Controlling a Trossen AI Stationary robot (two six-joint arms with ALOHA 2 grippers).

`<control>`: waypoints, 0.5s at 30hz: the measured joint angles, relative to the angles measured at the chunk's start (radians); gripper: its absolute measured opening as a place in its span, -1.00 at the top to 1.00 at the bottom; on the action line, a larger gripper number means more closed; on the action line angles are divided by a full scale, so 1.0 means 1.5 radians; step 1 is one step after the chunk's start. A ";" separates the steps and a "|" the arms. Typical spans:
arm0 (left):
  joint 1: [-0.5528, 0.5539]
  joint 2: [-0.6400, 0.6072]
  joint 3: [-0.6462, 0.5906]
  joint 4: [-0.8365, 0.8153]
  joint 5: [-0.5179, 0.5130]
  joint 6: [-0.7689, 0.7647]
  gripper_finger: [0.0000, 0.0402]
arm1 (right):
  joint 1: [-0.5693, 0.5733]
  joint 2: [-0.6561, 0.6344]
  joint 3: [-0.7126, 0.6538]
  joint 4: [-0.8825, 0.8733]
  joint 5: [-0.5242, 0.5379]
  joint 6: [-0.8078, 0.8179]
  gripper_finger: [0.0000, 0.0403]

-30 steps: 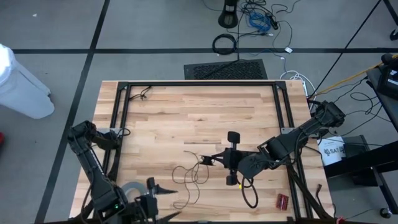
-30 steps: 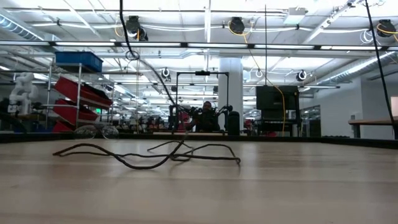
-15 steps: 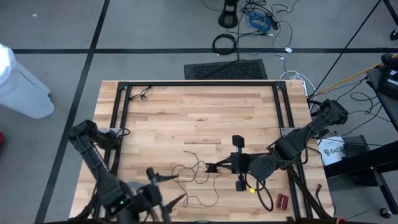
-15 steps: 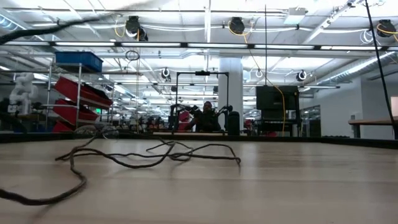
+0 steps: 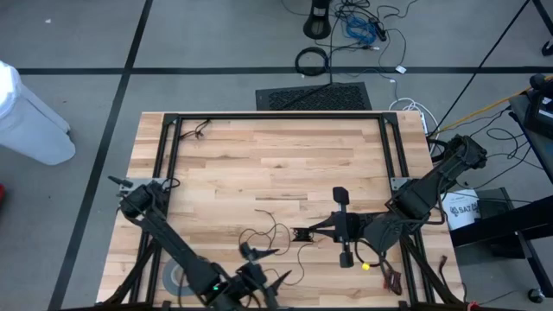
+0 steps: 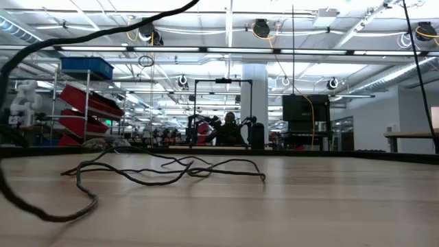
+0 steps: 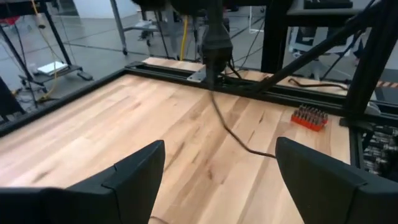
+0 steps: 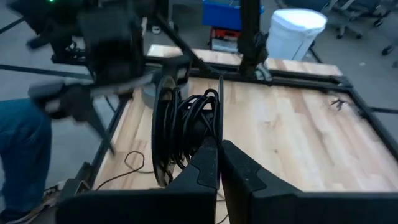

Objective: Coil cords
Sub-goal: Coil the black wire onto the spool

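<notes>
Shifted since the earlier frame: right tool (image 5: 298,232) nearer the right table edge, left tool (image 5: 263,272) swung in along the front edge; right tool clenched on the cords (image 8: 186,127), part-wound into an upright bundle, apparently to hold the coil while slack feeds in; remaining loose wire (image 5: 263,238) lying tangled on the table (image 5: 259,155) between both tools; left tool spread wide, grasping nothing, probably poised to gather slack; grey tape roll (image 5: 177,276) at front left; pale wood planks, black frame; open workshop beyond.
</notes>
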 joint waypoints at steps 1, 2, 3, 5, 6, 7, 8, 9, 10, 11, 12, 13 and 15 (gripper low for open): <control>0.007 0.010 0.000 0.030 0.006 0.019 -0.56 | 0.005 -0.003 0.000 0.000 0.007 -0.001 1.00; 0.014 0.021 0.000 0.066 0.017 0.043 -0.56 | 0.007 -0.006 0.000 0.000 0.008 -0.002 1.00; 0.021 0.030 0.000 0.102 0.034 0.066 -0.56 | 0.010 -0.009 0.000 0.000 0.008 -0.004 1.00; 0.035 0.044 0.000 0.164 0.069 0.104 -0.56 | 0.014 -0.011 0.000 0.000 0.010 -0.004 1.00; 0.041 0.049 0.000 0.190 0.087 0.120 -0.56 | 0.016 -0.012 0.000 0.000 0.011 -0.006 1.00; 0.046 0.051 0.000 0.210 0.099 0.132 -0.56 | 0.018 -0.012 0.000 0.000 0.011 -0.006 1.00; 0.051 0.052 0.000 0.227 0.105 0.141 -0.56 | 0.019 -0.012 0.000 0.000 0.011 -0.007 1.00; 0.053 0.052 0.000 0.234 0.105 0.143 -0.56 | 0.019 -0.012 0.000 0.000 0.011 -0.008 1.00; 0.058 0.052 0.000 0.238 0.105 0.144 -0.56 | 0.020 -0.012 0.000 0.000 0.011 -0.009 1.00; 0.061 0.052 0.000 0.240 0.105 0.143 -0.56 | 0.021 -0.012 0.000 0.000 0.012 -0.009 1.00; 0.064 0.052 0.000 0.240 0.106 0.143 -0.56 | 0.022 -0.012 0.000 0.000 0.012 -0.009 1.00; 0.067 0.053 0.000 0.240 0.108 0.143 -0.56 | 0.022 -0.012 0.000 0.000 0.012 -0.010 1.00; 0.074 0.053 0.000 0.242 0.120 0.144 -0.55 | 0.022 -0.012 0.000 0.000 0.012 -0.011 1.00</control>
